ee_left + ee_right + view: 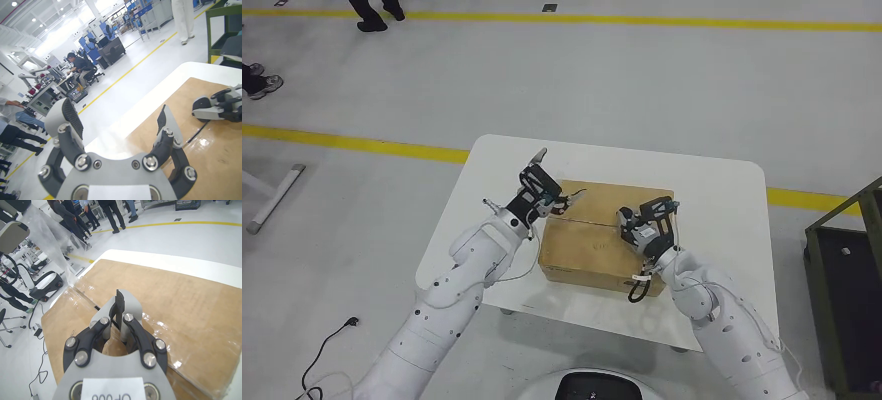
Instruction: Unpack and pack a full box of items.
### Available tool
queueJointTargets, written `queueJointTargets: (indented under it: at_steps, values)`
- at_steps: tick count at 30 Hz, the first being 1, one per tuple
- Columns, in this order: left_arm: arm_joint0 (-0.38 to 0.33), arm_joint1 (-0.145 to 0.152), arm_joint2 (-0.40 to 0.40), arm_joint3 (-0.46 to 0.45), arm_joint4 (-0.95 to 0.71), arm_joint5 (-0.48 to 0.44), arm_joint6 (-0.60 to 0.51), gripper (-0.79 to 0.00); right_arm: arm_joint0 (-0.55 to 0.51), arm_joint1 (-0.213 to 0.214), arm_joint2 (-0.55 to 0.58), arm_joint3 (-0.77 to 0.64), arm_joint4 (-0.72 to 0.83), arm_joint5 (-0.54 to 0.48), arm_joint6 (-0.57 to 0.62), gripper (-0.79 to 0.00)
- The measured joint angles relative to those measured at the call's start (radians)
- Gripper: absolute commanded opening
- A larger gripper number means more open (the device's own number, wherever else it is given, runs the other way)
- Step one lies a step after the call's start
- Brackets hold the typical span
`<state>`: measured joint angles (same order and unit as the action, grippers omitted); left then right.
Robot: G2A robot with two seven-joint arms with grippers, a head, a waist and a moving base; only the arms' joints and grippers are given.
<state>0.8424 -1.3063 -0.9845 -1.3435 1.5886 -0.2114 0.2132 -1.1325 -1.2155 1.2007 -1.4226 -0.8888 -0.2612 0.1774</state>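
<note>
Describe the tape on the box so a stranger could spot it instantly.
On the white table lies one closed brown cardboard box. Along the seam where its two top flaps meet runs a strip of clear tape; its glossy, wrinkled shine sets it apart from the matte cardboard on both sides.

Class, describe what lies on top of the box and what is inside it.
On the box: clear tape along the seam of its shut flaps, and the shut right hand at that seam. The contents are hidden under the flaps.
</note>
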Motion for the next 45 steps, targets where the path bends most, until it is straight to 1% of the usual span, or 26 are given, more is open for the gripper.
queueJointTargets:
  at_steps: [5,7,11,12,14,16,18,21,23,34,37,40,45]
  values:
    - [0.013,0.001,0.002,-0.037,-0.009,-0.068,-0.005,0.000,0.000,-0.001,0.002,0.001,0.001,-0.002,-0.001,-0.785]
    - [0.025,0.003,-0.013,-0.038,-0.047,-0.110,-0.026,0.000,0.000,-0.002,0.003,0.002,0.001,-0.003,0.001,-0.785]
    - [0.047,0.018,-0.093,-0.035,-0.140,-0.181,-0.129,0.000,-0.001,-0.002,0.005,0.002,0.001,-0.004,0.003,-0.785]
    - [0.060,0.024,-0.125,-0.039,-0.172,-0.194,-0.160,0.000,-0.002,-0.002,0.006,0.003,0.001,-0.005,0.004,-0.785]
    - [0.081,0.035,-0.170,-0.050,-0.197,-0.191,-0.201,0.000,-0.003,-0.003,0.008,0.003,0.001,-0.006,0.005,-0.785]
    - [0.113,0.049,-0.203,-0.067,-0.137,-0.173,-0.233,0.000,-0.004,-0.003,0.008,0.002,0.002,-0.009,0.008,-0.785]
    - [0.154,0.058,-0.221,-0.064,-0.032,-0.168,-0.243,0.000,-0.003,-0.003,0.008,0.002,0.001,-0.014,0.009,-0.785]
    - [0.194,0.069,-0.219,-0.051,0.079,-0.163,-0.243,0.000,0.000,-0.004,0.007,0.002,-0.002,-0.018,0.012,-0.785]
    - [0.213,0.071,-0.218,-0.030,0.115,-0.164,-0.228,0.000,0.002,-0.004,0.007,0.003,-0.004,-0.021,0.013,-0.785]
    - [0.216,0.071,-0.217,-0.024,0.098,-0.166,-0.227,0.000,-0.005,-0.001,0.027,-0.005,-0.021,-0.035,0.020,-0.785]
    - [0.226,0.070,-0.216,-0.007,0.084,-0.159,-0.234,0.000,-0.007,-0.001,0.026,-0.007,-0.022,-0.037,0.021,-0.785]
    - [0.222,0.065,-0.204,0.042,0.075,-0.140,-0.216,0.000,-0.008,-0.002,0.026,-0.009,-0.022,-0.036,0.021,-0.785]
    - [0.179,0.054,-0.156,0.148,0.105,-0.117,-0.139,0.000,-0.014,-0.002,0.029,-0.014,-0.023,-0.033,0.023,-0.785]
